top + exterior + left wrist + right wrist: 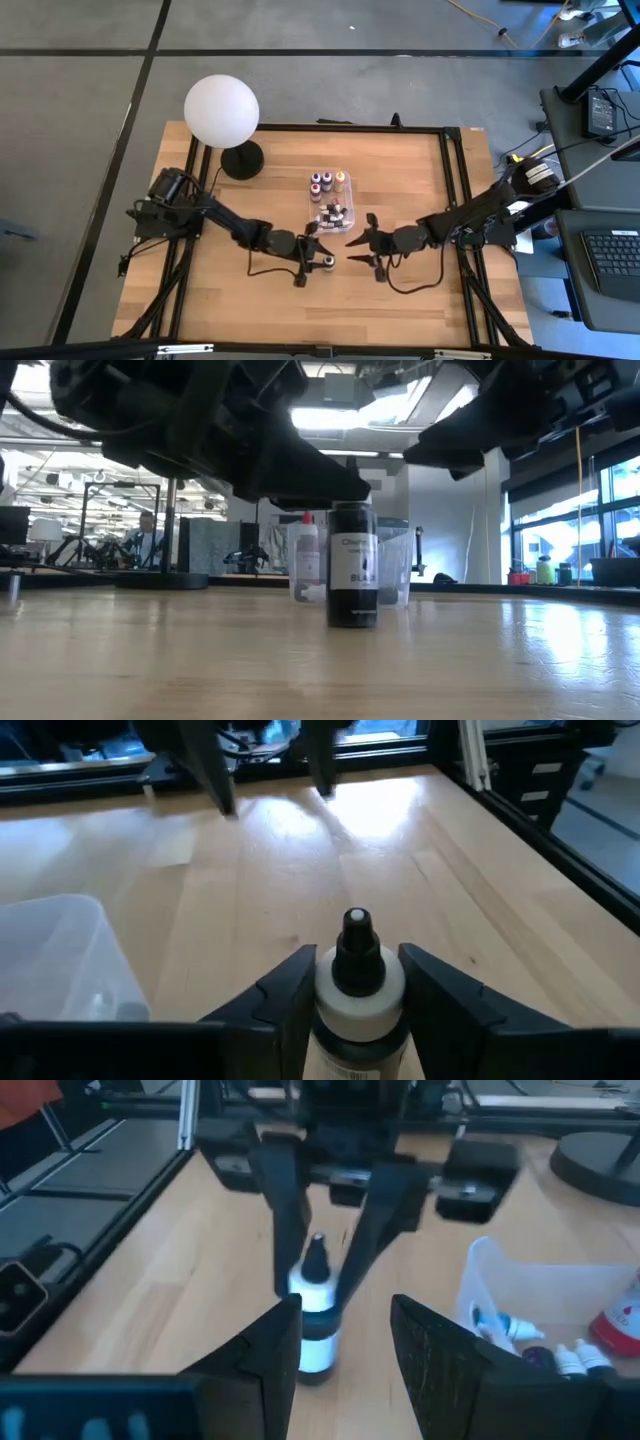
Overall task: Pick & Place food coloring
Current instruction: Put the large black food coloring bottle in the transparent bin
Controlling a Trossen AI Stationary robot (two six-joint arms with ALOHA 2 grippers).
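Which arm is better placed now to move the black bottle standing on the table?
Left. Its gripper already has the black bottle between its fingers; the right gripper waits beside, empty.

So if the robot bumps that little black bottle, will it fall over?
Probably, quite easily: the black bottle stands tall and narrow on the smooth table. On its round side it could roll. It looks small, so likely light.

A: The high view looks straight down, far off, taking in the whole worktop [220, 290] and both arms. The low view sits at worktop level, facing the room.

B: The wrist views ride close behind each gripper and face each other. All four share the dark bottle [352, 565], capped dark in the left wrist view.
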